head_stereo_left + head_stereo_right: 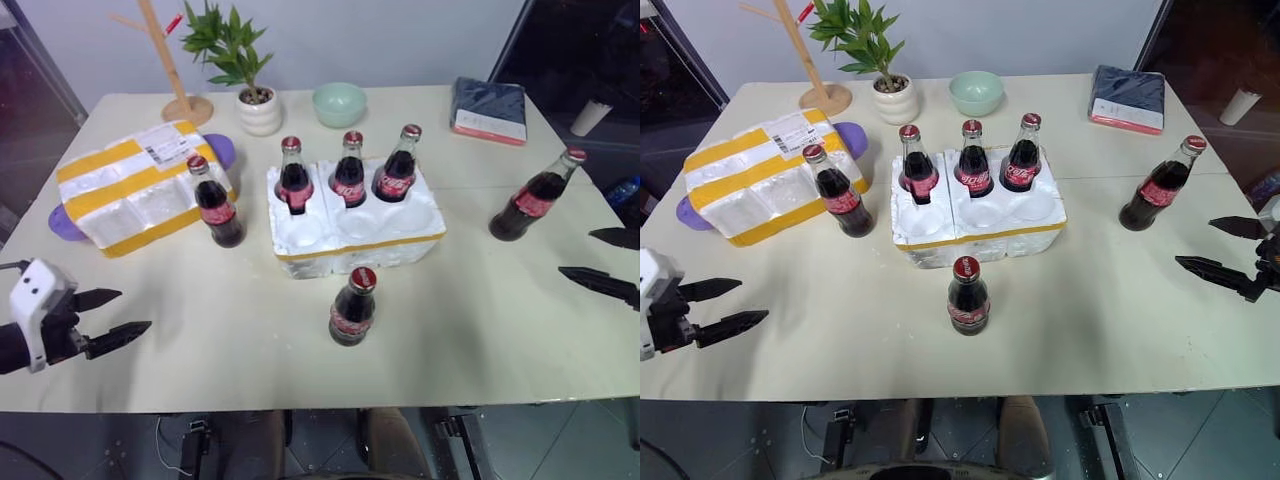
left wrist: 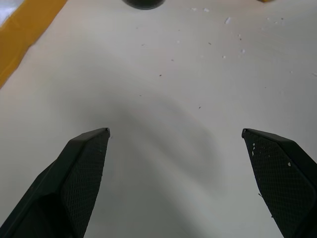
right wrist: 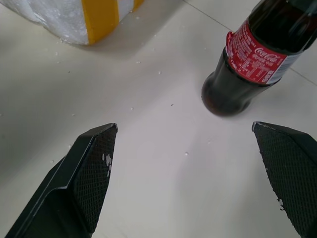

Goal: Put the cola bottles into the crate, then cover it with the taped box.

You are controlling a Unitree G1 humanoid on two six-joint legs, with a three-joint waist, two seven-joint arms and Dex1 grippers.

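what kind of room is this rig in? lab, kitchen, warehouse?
Probably an office or lab demo space, not a kitchen: a plain pale table against a blank wall, dressed with a potted plant, a small wooden stand and a dark folded cloth beside the bottle props.

- The left arm's white wrist block sits low at the left edge of the head views, carrying the left gripper of two black fingers [image 1: 112, 313], which points inward toward the right.
- Its two tapered fingers stand wide apart, with nothing between them; the left wrist view shows their textured inner pads [image 2: 84, 173].
- The right gripper of two black fingers [image 1: 1222, 247] reaches in from the right edge, pointing left.
- Its fingers are likewise spread wide and empty.
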